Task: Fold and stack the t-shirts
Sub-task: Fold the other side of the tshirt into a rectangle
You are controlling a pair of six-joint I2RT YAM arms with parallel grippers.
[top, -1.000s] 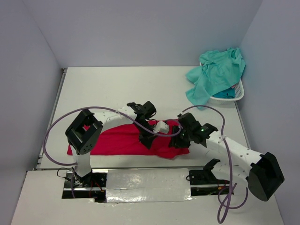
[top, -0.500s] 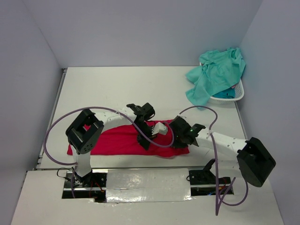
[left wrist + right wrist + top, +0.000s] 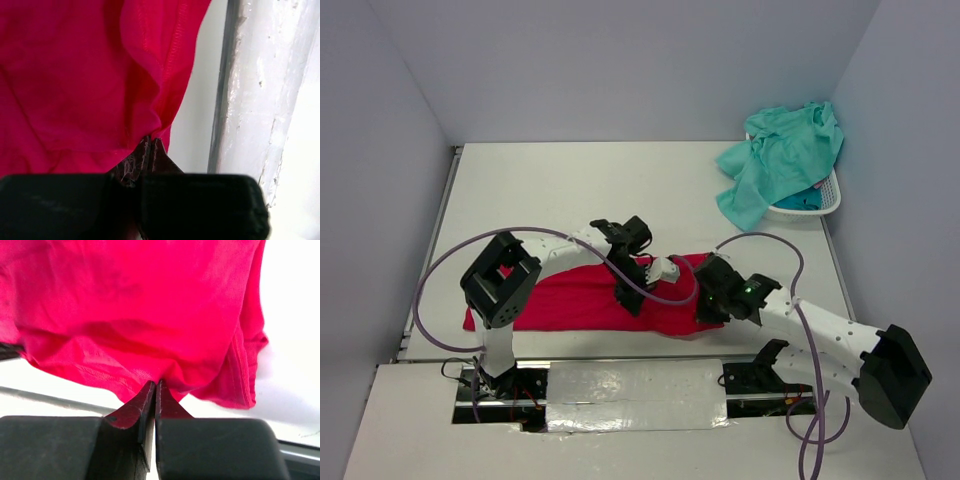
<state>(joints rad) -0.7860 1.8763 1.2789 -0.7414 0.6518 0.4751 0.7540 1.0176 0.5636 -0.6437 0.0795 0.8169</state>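
Presently, the left hand (image 3: 151,145) and the right hand (image 3: 155,387) each pinch an edge of the crimson t-shirt (image 3: 570,302) lying on the bench (image 3: 560,190).

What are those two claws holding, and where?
Both hold the crimson red cloth t-shirt: left gripper and right gripper each shut on a fold at its edge.
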